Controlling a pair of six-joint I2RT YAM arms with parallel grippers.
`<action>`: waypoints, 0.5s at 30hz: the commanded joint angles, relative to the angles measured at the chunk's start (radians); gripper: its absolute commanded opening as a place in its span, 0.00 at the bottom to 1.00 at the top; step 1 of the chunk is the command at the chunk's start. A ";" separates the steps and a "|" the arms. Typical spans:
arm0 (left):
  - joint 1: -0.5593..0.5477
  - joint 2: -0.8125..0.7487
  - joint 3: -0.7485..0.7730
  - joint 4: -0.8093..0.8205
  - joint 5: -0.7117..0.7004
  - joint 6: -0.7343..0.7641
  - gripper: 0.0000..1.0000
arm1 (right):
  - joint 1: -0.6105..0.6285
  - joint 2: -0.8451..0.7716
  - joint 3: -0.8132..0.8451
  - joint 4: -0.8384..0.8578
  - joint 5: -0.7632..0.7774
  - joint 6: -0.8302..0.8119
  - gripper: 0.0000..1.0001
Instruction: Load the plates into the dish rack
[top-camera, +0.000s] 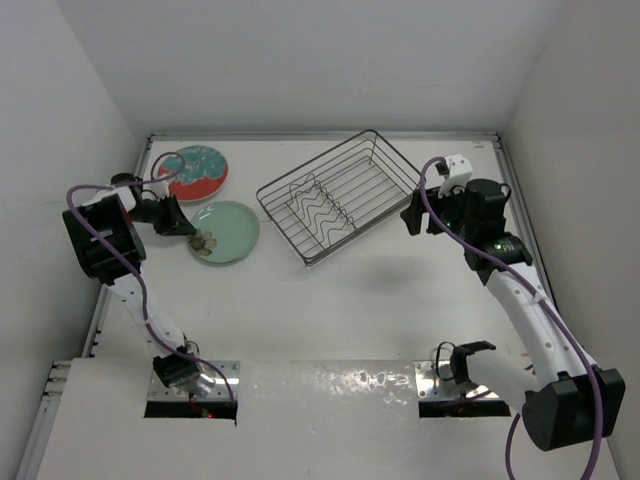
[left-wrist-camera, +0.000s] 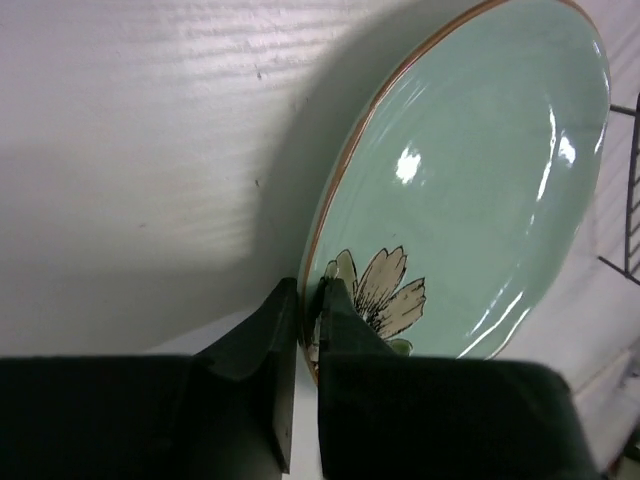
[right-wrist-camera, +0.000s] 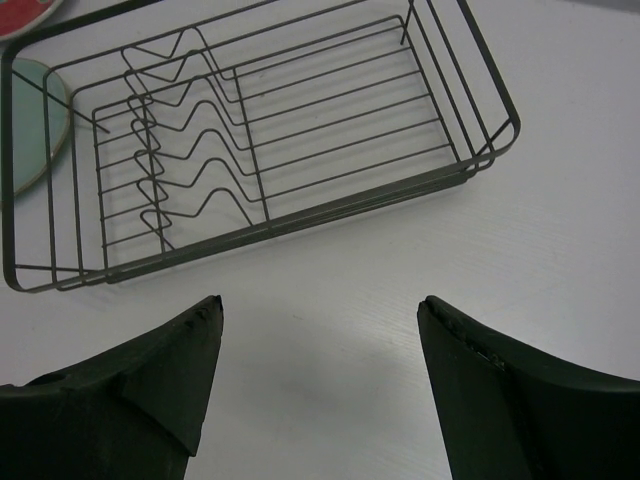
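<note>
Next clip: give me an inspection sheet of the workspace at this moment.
Surface: white table, no spills seen.
Job's things: green plate and red plate sit left of the rack; the rack holds no plate.
Clutter: nothing seen.
Grippers: left gripper shut on the green plate's rim; right gripper open, over the table beside the rack.
Cables: purple cables run along both arms.
Surroundings: white walls on three sides.
</note>
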 joint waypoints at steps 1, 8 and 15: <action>0.010 0.056 -0.002 -0.041 -0.043 0.032 0.00 | 0.011 0.004 0.064 0.056 -0.006 -0.007 0.77; 0.011 -0.040 0.223 -0.174 -0.022 0.199 0.00 | 0.014 0.021 0.057 0.057 -0.005 -0.016 0.77; -0.079 -0.192 0.427 -0.253 -0.075 0.276 0.00 | 0.015 0.052 0.080 0.105 -0.009 0.003 0.77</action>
